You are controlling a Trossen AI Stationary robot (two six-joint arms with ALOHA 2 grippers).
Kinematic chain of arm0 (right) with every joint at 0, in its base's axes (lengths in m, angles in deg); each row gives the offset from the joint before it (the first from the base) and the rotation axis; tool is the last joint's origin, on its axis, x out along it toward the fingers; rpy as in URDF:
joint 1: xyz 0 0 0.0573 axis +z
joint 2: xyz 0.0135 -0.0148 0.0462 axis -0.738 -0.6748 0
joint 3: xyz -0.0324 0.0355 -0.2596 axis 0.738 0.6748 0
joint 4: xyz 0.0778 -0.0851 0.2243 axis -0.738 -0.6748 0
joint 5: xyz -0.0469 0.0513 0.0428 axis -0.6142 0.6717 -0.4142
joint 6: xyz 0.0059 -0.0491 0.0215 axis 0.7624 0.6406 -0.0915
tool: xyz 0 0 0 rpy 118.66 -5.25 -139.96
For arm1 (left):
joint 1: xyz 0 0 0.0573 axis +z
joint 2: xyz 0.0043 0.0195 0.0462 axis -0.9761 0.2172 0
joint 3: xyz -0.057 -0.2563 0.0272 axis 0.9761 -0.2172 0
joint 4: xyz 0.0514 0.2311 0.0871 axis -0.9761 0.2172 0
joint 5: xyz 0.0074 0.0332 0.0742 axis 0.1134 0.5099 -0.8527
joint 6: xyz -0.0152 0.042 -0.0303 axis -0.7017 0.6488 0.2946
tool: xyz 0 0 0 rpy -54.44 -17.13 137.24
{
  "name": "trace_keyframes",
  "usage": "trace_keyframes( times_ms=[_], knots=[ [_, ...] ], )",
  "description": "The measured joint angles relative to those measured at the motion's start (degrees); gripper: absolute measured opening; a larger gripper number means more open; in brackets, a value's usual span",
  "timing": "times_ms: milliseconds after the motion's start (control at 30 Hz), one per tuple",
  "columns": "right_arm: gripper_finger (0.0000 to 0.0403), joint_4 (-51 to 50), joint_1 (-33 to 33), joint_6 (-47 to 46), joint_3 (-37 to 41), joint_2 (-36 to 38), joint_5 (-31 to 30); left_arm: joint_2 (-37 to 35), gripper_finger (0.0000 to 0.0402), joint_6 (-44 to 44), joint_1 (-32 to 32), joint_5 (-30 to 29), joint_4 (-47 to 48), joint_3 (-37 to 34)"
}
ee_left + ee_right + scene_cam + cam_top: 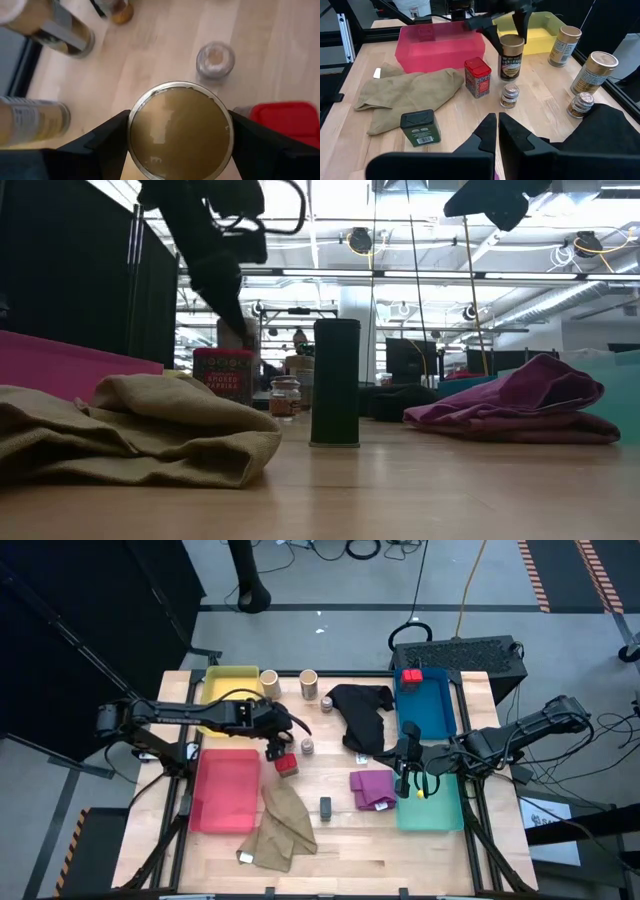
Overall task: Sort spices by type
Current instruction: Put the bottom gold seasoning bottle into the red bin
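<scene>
Left gripper (180, 131) has its dark fingers clamped on either side of the tall gold-lidded cylindrical spice tin (511, 57), held up off the table beside the red square spice box (478, 77) near mid-table; rigid, smooth and probably light, it suits this grip near the top.

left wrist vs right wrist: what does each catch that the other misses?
Left wrist only: looks straight down on the round gold lid of the tan can between the left gripper's two fingers.

Right wrist only: the can's label side, the red tray, yellow tray, khaki cloth, dark green tin, black cloth, and the shut right gripper holding nothing.

Both: the gripped tan can, the red tin beside it, a small glass jar, two more tan cans.
</scene>
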Motion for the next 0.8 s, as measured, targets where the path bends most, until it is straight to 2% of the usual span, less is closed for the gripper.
trace_keyframes(
  times_ms=[200, 367, 533, 667, 800],
  knots=[
    [0.0, -0.04, 0.0, 0.0, 0.0, 0.0, 0.0, -0.33, 0.0286, -0.02, -0.42, -0.17, 5.11, 5.48],
    [0.0, -0.57, 0.0, 0.0, 0.0, 0.0, 0.0, -0.33, 0.0286, -1.43, -4.0, -0.78, 12.36, 11.69],
    [0.0, -1.02, 0.0, -0.02, 0.0, 0.0, 0.0, -0.33, 0.029, -3.11, -12.06, -0.67, 24.15, 19.14],
    [0.0, -1.05, 0.0, -0.3, 0.0, 0.0, 0.0, -0.5, 0.0291, -11.3, -19.44, 0.19, 32.8, 23.9],
    [0.0, -1.07, 0.0, -0.91, 0.0, 0.0, -0.01, -2.27, 0.0292, -20.9, -28.92, 2.02, 36.84, 23.82]
  ],
)
